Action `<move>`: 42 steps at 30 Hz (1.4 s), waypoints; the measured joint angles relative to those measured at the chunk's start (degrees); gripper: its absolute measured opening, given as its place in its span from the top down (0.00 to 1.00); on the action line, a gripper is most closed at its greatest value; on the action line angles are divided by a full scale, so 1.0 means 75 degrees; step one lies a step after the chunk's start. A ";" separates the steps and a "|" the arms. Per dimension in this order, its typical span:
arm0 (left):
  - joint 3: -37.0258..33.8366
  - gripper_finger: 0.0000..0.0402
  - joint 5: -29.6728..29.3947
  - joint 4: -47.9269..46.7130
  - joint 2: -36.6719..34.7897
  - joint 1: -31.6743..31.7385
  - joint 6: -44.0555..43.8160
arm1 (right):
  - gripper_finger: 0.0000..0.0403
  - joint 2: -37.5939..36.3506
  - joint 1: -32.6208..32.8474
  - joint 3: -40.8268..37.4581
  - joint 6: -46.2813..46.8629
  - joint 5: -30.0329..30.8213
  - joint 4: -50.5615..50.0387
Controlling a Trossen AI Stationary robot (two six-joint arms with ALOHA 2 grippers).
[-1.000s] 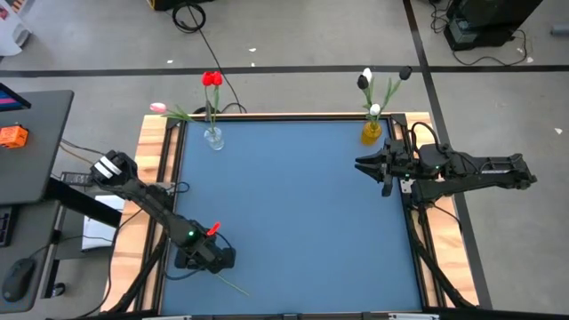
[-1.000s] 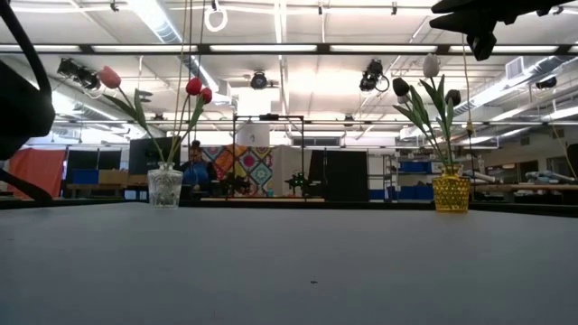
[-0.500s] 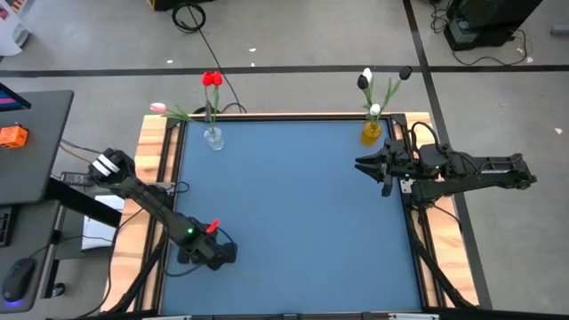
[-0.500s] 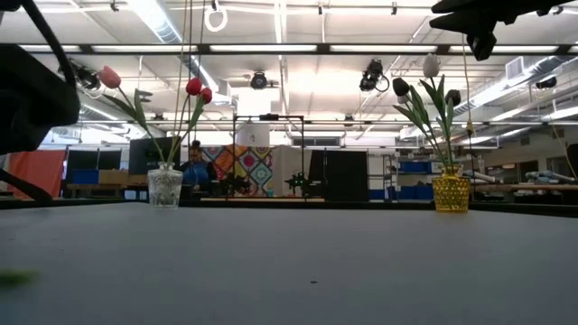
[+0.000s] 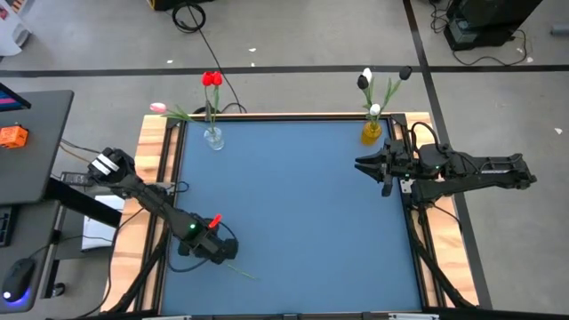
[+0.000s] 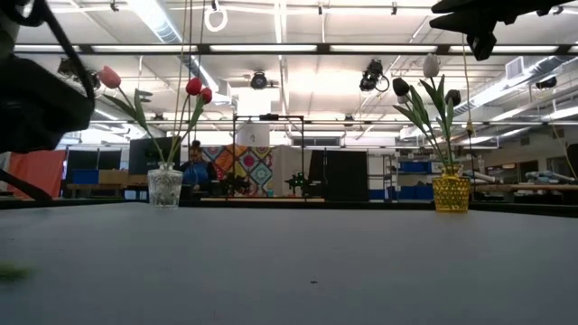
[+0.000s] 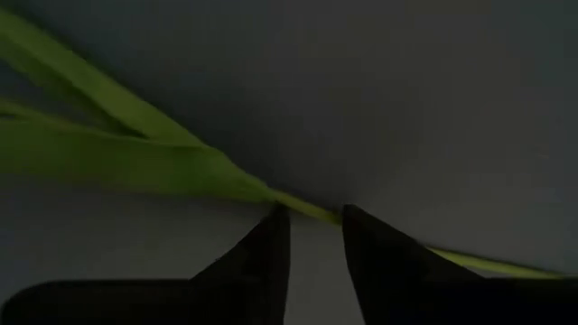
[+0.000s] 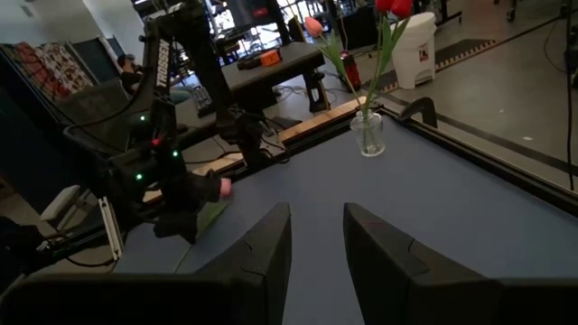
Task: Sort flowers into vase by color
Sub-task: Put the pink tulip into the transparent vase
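My left gripper point(image 5: 213, 252) is near the table's near-left corner, closing on one tulip with a red-pink head point(image 5: 213, 221) and a thin green stem point(image 5: 244, 271) that trails toward the near edge. A clear vase point(image 5: 213, 138) at the far left holds red tulips point(image 5: 211, 80) and a pink one point(image 5: 158, 108). The yellow vase point(image 5: 371, 132) at the far right holds white point(image 5: 366, 76) and black tulips point(image 5: 405, 73). My right gripper point(image 5: 358, 164) hovers partly open just in front of the yellow vase and holds nothing. My left gripper point(image 7: 312, 221) has the tulip's green stem point(image 7: 307, 209) between its two fingertips, just below where the leaves point(image 7: 126, 158) branch off. The fingers come from above and lie across the stem. Head and stem tail stick out on either side. Whether the tail touches the table does not show.
The blue table top point(image 5: 293, 204) has wooden rails on the left point(image 5: 156, 151) and right point(image 5: 436, 231). A desk with an orange thing point(image 5: 12, 135) stands left of the table. A person point(image 6: 194, 167) sits far behind the table in the low view.
My left gripper has moved a little toward the far edge, and the tulip has moved with it. The head has shifted farther from the near edge, and the stem tail has swung to the right and away from the near edge.
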 joint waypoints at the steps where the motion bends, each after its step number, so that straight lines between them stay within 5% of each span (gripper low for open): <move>1: 0.0016 0.75 -0.0043 -0.0021 0.0000 0.0051 0.0304 | 0.72 0.0000 0.0001 0.0000 -0.0002 -0.0001 0.0000; 8: 0.0280 0.88 -0.0236 -0.0224 0.0000 0.0382 0.2057 | 0.72 0.0003 0.0002 0.0000 -0.0001 0.0000 0.0000; 15: 0.0306 0.90 0.0220 -0.0646 0.0000 0.0096 0.1403 | 0.72 0.0000 0.0000 0.0000 -0.0002 0.0000 0.0000; 27: 0.0256 0.54 -0.0571 -0.0578 0.0012 -0.0072 -0.0423 | 0.72 0.0000 0.0000 0.0000 0.0000 -0.0002 0.0000; 31: 0.0065 0.51 -0.0813 -0.0336 0.0019 -0.0072 -0.0718 | 0.72 0.0000 0.0002 0.0000 -0.0002 0.0000 0.0000; 42: -0.0236 0.80 -0.0746 -0.0056 -0.0003 -0.0066 -0.0600 | 0.72 0.0000 0.0003 0.0000 0.0001 -0.0002 0.0000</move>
